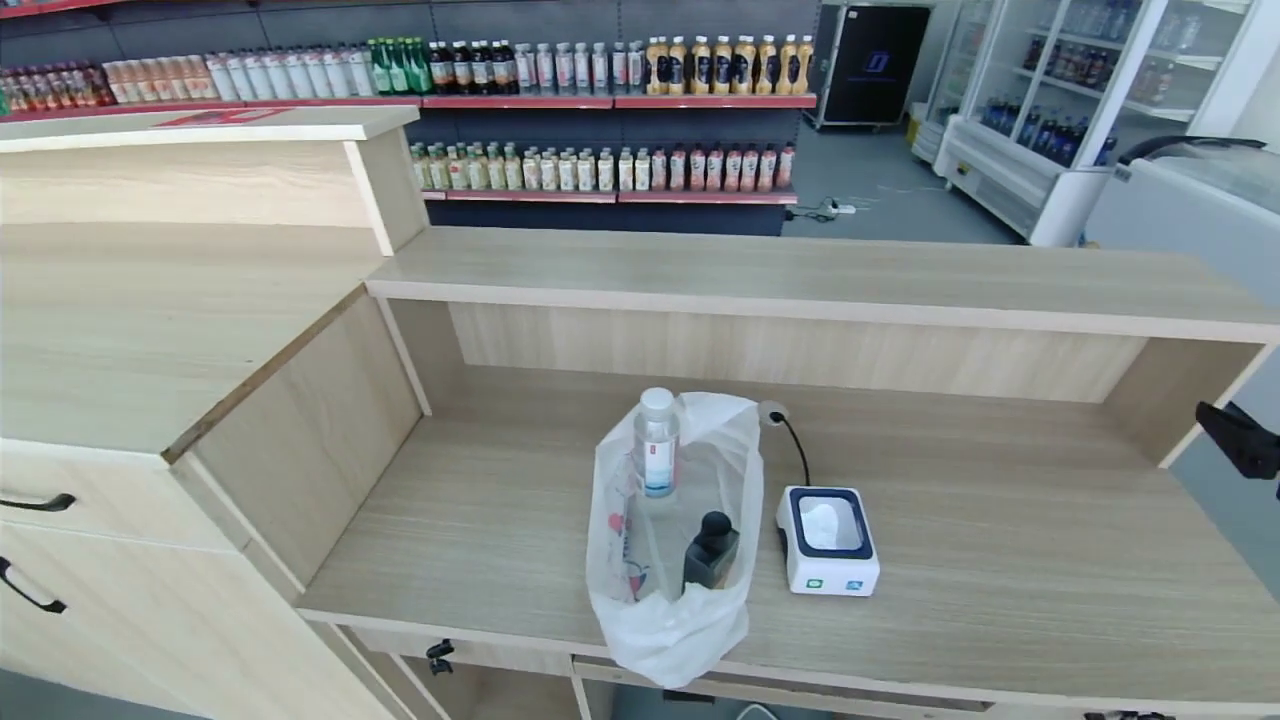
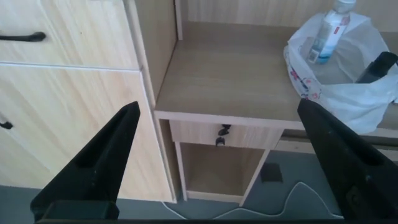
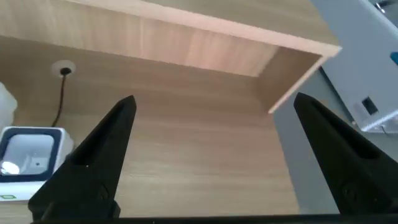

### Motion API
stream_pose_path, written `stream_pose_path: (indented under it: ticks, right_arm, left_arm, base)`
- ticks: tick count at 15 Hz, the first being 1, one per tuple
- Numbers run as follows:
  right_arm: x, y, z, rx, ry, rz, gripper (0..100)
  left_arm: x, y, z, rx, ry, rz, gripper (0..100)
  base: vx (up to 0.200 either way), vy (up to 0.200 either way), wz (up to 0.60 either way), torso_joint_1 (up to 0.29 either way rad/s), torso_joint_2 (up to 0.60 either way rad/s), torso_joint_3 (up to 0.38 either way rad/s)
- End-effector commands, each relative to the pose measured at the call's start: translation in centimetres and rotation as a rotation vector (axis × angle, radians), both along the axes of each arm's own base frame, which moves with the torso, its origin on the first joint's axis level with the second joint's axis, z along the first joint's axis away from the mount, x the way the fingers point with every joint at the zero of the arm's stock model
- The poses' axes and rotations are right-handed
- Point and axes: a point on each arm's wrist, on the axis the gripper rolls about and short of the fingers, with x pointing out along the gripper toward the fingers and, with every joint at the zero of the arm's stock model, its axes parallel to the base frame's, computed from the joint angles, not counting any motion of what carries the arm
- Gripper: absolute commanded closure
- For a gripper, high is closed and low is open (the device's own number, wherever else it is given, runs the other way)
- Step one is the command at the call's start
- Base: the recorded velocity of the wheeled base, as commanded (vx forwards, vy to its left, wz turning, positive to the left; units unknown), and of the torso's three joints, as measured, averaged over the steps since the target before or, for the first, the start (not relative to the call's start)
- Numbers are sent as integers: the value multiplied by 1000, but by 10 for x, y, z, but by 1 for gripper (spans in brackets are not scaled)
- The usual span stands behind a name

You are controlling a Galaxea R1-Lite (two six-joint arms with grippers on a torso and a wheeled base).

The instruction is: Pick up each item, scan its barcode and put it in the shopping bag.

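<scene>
Shopping bag [image 1: 668, 620], translucent white, lies open at lower centre of the head view on the worktop [image 1: 1000, 580], just left of the scanner [image 1: 827, 540]. Inside: clear bottle [image 1: 657, 440], with label print too small to read; dark bottle [image 1: 711, 552], base hidden by folds. Red-blue print on the bag is illegible. Left gripper [image 2: 217, 104]: jaws wide apart, empty. Right gripper [image 3: 214, 99]: likewise.

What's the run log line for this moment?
shopping bag: clear bottle, dark bottle inside | scanner: beside bag on counter | left gripper: open, empty | right gripper: open, empty
</scene>
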Motion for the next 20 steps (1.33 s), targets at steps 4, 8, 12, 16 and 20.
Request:
stream_pose_path:
  ticks: [4, 8, 12, 16, 20]
  right_arm:
    - [-58, 12, -20, 122, 38, -178, 0]
    - [-119, 32, -92, 195, 60, -112, 0]
    - [-174, 43, -129, 352, -52, 40, 0]
    - [-174, 43, -129, 351, -62, 50, 0]
    - [-174, 43, -129, 355, -63, 50, 0]
  left_arm:
    - [0, 0, 0, 0, 1, 0, 0]
    - [0, 0, 0, 0, 1, -1, 0]
    - [0, 0, 0, 0, 1, 0, 0]
    - [0, 0, 0, 0, 1, 0, 0]
    - [0, 0, 0, 0, 1, 0, 0]
  base:
    - [0, 0, -450, -1, 2, 1]
    - [0, 0, 0, 0, 0, 0]
    - [0, 0, 0, 0, 0, 0]
    - [0, 0, 0, 0, 0, 0]
    - [0, 0, 0, 0, 0, 0]
